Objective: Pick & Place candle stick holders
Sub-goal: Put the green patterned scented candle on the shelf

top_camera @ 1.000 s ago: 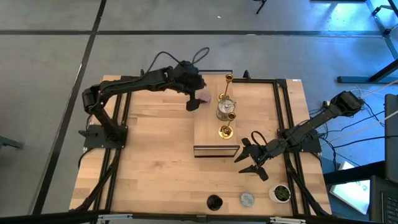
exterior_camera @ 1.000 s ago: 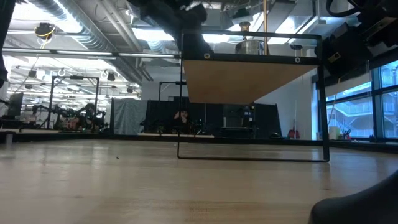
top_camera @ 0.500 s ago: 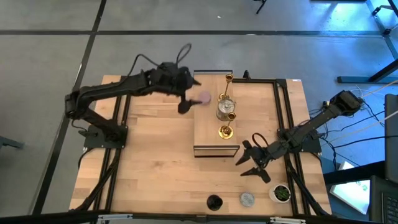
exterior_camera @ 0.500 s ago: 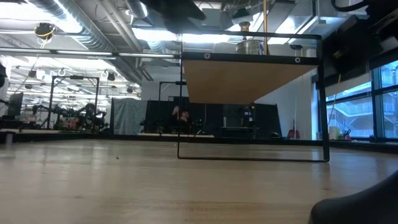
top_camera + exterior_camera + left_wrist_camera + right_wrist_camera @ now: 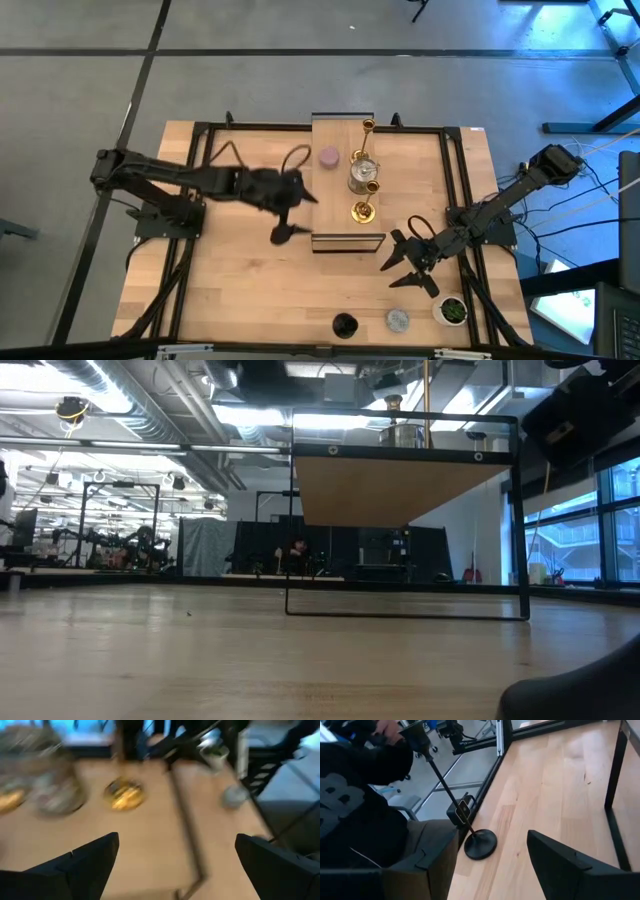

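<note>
On the raised light-wood platform [image 5: 345,215] stand, on their bases, the lilac-pink holder [image 5: 328,156], the tall gold holder [image 5: 367,126], the silver holder [image 5: 363,173] and the short gold holder [image 5: 363,211]. The black holder [image 5: 344,325] and the grey-blue holder [image 5: 398,320] stand on the table near its front edge. My left gripper [image 5: 284,234] is open and empty just left of the platform; its wrist view [image 5: 177,840] shows the short gold holder [image 5: 124,796]. My right gripper [image 5: 405,266] is open and empty right of the platform's near end, as its wrist view [image 5: 492,835] also shows.
A small white pot with a green plant [image 5: 452,310] stands at the table's near right corner. The platform rests on a black frame [image 5: 405,615] with free room beneath. Black rails [image 5: 190,200] run along the table's sides. A person in dark clothes [image 5: 360,805] shows beyond the table.
My left gripper has drawn away from the lilac-pink holder, moving toward the table's near and left edges, and now hangs beside the platform. The lilac-pink holder stays standing on the platform.
</note>
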Motion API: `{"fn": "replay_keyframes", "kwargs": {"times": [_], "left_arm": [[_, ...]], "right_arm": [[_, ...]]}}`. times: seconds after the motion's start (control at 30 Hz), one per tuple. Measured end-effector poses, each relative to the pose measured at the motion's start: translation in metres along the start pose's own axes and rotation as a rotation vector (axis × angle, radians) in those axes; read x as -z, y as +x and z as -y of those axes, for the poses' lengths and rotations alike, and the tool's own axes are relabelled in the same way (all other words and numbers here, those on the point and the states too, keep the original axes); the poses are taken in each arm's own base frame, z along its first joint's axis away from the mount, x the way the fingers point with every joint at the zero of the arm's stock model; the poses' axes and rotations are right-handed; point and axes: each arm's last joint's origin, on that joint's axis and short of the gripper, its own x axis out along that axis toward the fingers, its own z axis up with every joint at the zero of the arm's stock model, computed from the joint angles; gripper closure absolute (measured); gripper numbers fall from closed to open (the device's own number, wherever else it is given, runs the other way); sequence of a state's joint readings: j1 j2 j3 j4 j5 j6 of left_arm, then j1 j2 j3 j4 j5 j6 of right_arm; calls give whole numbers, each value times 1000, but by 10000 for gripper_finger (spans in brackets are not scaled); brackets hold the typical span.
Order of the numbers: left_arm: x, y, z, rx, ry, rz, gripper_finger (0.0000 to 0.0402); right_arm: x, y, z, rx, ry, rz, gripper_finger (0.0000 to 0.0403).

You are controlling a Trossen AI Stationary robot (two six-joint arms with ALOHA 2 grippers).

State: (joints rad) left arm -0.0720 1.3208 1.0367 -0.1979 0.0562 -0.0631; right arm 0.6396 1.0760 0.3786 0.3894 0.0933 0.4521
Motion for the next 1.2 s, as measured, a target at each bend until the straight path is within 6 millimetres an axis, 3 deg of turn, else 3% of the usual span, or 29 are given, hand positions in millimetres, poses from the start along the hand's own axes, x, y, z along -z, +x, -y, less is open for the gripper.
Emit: {"fn": "replay_keyframes", "kwargs": {"times": [0.3, 0.47, 0.63, 0.93, 1.2], "left_arm": [[-3, -6, 89, 143, 113, 153, 4], [9, -5, 127, 131, 95, 159, 4], [29, 13, 158, 42, 76, 150, 4], [58, 46, 185, 4, 36, 151, 4], [63, 40, 199, 3, 11, 182, 4]], "right_arm": [[0, -2, -16, -93, 18, 41, 163], [4, 0, -33, -184, -11, 67, 163], [18, 10, -47, -248, -70, 71, 163], [29, 26, -53, -233, 34, 108, 163], [33, 37, -66, -234, -11, 45, 163]]}}
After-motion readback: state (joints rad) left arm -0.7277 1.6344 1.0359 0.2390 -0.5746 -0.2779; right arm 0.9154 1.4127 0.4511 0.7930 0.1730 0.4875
